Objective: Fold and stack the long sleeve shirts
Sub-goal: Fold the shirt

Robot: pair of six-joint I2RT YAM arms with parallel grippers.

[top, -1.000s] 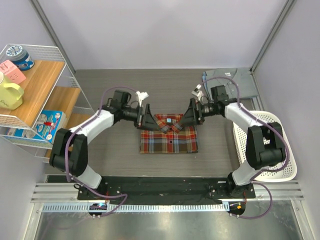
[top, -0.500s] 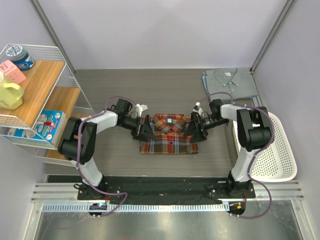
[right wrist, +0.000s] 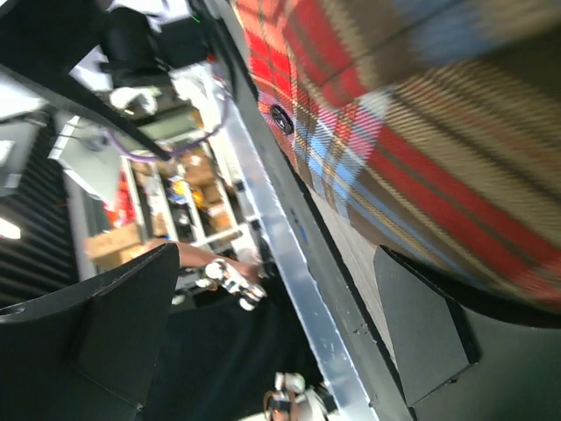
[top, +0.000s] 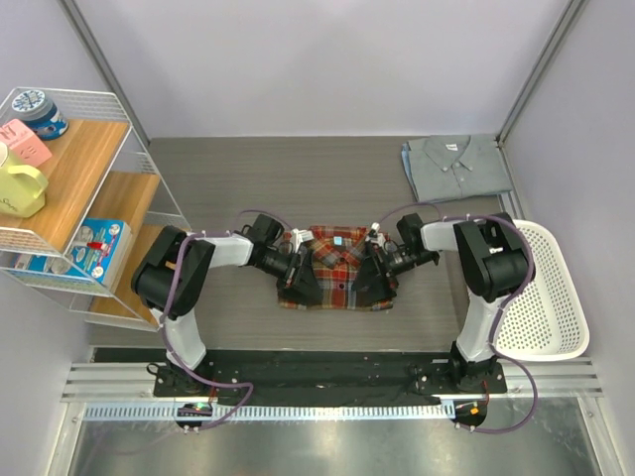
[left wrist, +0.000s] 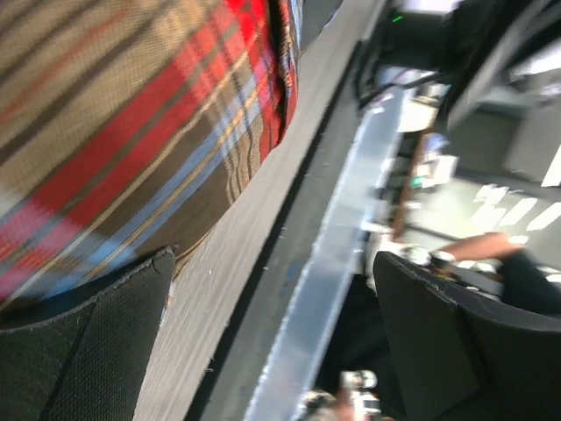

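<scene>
Left claw (top: pixel 303 283) and right claw (top: pixel 371 283) sank toward the plaid shirt's hem, both wide, empty; grey-blue shirt (top: pixel 456 167) folded apart, unstacked.

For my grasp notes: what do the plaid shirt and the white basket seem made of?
The plaid shirt looks like soft woven cloth, perhaps flannel: matte, coloured threads crossing. The white basket looks like rigid plastic: smooth rim, regular mesh holes.
</scene>
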